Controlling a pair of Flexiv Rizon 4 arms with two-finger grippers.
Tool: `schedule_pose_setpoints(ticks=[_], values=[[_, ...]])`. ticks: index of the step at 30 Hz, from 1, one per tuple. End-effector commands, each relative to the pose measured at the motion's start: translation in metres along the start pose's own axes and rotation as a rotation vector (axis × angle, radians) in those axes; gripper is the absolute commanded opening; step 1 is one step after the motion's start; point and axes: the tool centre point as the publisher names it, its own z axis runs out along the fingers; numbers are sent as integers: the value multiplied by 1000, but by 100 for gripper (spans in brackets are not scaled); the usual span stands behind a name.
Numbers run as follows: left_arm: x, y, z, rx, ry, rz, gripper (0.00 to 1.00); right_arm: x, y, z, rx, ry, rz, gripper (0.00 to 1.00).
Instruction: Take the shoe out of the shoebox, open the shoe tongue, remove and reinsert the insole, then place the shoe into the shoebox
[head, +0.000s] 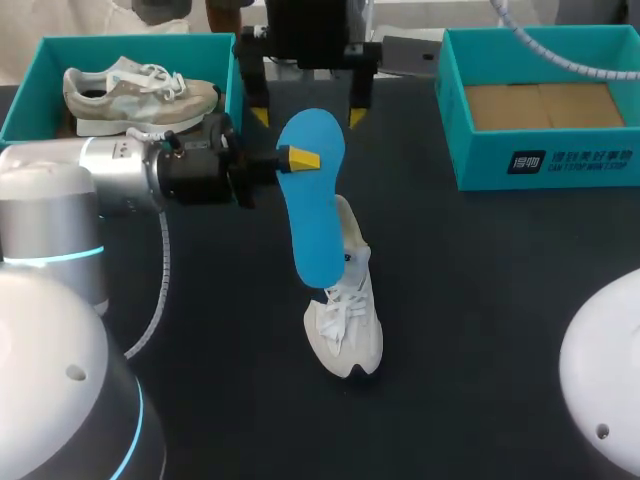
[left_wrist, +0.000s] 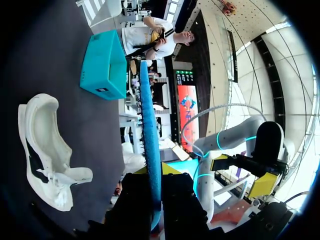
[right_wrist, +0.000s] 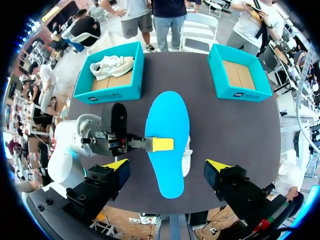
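Two left fingers (head: 305, 158) pinch the blue insole (head: 318, 215) upright over the white shoe (head: 348, 335) on the table (head: 480, 300), the right fingers (head: 357, 118) spread wide above that shoe; thin, light and bendy, the insole seems best gripped mid-length.

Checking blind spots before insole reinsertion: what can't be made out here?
Head view: opening of the white sneaker mostly behind the blue foam insole.
Right wrist view: sneaker almost wholly under the insole; only a sliver shows.
Left wrist view: insole edge-on, faces unseen; left gripper: yellow tips partly hidden by its dark body.
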Motion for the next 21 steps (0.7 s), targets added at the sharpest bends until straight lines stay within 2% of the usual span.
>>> schedule_pose_setpoints(ticks=[1,8,10,14,15,17,19,21], values=[[-1,0,0,0,1,0,0,-1,0,0,-1,2,1,100],[-1,0,0,0,1,0,0,-1,0,0,-1,2,1,100],[-1,0,0,0,1,0,0,-11,-3,2,-6,98,17,100],[-1,0,0,0,1,0,0,-35,-5,7,-16,176,22,100],[-1,0,0,0,1,0,0,-40,-4,7,-18,222,20,100],[-1,0,0,0,1,0,0,-46,-3,8,-4,254,4,100],[-1,0,0,0,1,0,0,-52,-1,11,28,356,-14,100],[-1,0,0,0,1,0,0,-56,1,14,26,421,-22,100]])
